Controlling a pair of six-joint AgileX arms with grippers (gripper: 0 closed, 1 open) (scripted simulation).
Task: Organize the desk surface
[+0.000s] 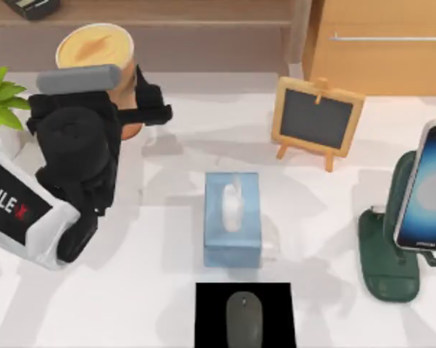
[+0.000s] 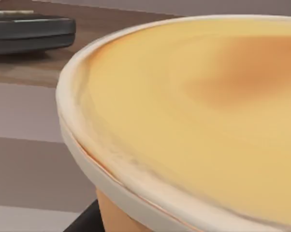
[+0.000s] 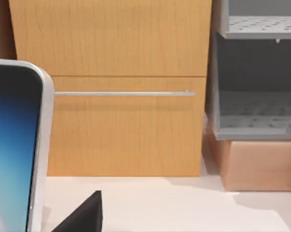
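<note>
Nearest us, at the front edge of the desk surface (image 1: 131, 290), a broad smooth white top, a black square mat (image 1: 245, 315) is cut off by the frame; a grey oval mouse (image 1: 245, 317) lies on it, its near end cut off too; just behind stands a pale blue tissue box (image 1: 232, 220) with a white tissue poking up; to the right a dark green stand (image 1: 389, 250) props a glossy phone (image 1: 425, 187), partly out of frame. Our left arm (image 1: 66, 181) rises at the left, its bulk hiding the table beneath; our left gripper (image 1: 142, 109) sits against an orange-brown cup (image 1: 96, 54) with a creamy tan top and pale rim, and we cannot tell how its fingers stand, the cup hiding them. Further back, a small wood-framed chalkboard (image 1: 316, 119) leans on its easel; beyond it, a tan wooden cabinet (image 1: 381, 47) with a thin metal handle (image 1: 388, 38); a leafy green plant (image 1: 2, 101) is clipped at the far left.
</note>
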